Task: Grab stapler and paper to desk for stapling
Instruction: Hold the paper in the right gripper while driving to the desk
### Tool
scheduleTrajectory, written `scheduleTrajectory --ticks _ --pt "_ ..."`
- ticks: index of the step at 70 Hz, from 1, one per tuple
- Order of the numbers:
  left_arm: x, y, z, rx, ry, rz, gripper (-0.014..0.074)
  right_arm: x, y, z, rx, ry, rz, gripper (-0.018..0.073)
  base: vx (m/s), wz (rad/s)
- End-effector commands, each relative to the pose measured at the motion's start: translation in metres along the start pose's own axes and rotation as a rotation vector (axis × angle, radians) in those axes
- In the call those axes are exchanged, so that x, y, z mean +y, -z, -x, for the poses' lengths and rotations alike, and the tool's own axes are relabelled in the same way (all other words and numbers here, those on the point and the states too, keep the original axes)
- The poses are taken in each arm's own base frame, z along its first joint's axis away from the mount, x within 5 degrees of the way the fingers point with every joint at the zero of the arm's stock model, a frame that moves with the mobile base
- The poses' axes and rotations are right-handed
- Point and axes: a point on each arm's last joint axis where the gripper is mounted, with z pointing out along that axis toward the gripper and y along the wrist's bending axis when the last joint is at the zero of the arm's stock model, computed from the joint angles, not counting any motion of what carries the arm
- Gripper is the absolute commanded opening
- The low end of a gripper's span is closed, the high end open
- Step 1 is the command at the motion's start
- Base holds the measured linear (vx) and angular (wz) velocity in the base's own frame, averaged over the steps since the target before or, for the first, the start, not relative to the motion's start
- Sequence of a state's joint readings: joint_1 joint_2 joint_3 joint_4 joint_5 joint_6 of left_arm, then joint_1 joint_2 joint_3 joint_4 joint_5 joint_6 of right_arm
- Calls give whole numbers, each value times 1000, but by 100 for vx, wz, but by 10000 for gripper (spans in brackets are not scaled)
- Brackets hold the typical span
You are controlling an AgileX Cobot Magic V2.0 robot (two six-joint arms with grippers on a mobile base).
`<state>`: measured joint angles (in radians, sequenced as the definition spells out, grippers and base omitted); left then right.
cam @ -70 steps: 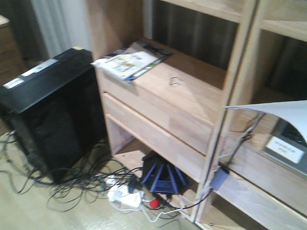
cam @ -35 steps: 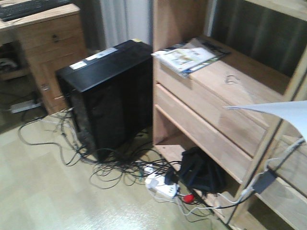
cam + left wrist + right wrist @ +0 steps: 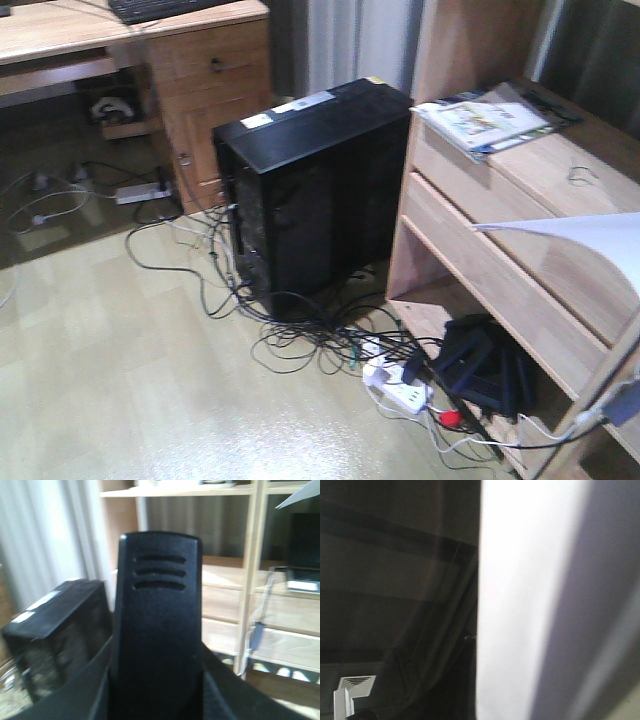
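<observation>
Showing floor (image 3: 120, 390) | tangled cables (image 3: 300, 345) | computer tower (image 3: 310, 190) beside shelf unit (image 3: 500, 240) | paper (image 3: 590, 240) at right

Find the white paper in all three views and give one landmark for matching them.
Front-facing: the paper juts in from the right edge at mid-height.
Left wrist: only its pale corner shows, at top right.
Right wrist: it fills the right half.
Landmark: the black computer tower, seen front and left wrist only.

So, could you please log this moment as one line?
paper: aloft beside shelf | desk: far left, unreached | end effectors: unclear
</observation>
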<state>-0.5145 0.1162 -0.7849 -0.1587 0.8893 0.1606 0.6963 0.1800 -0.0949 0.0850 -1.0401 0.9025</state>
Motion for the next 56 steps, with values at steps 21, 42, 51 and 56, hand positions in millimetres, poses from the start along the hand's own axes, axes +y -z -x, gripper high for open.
scheduleTrajectory --ticks 21,42,51,56 --pt "1 2 17 -126 11 4 -6 6 -6 2 -13 17 40 -7 0 29" --pt "1 2 17 -126 11 4 -6 6 -6 2 -13 17 40 -7 8 39" --pt "1 2 17 -126 11 4 -6 6 -6 2 -13 17 40 -7 12 44" --pt "1 2 17 -126 11 4 -6 6 -6 2 -13 17 40 -7 13 44"
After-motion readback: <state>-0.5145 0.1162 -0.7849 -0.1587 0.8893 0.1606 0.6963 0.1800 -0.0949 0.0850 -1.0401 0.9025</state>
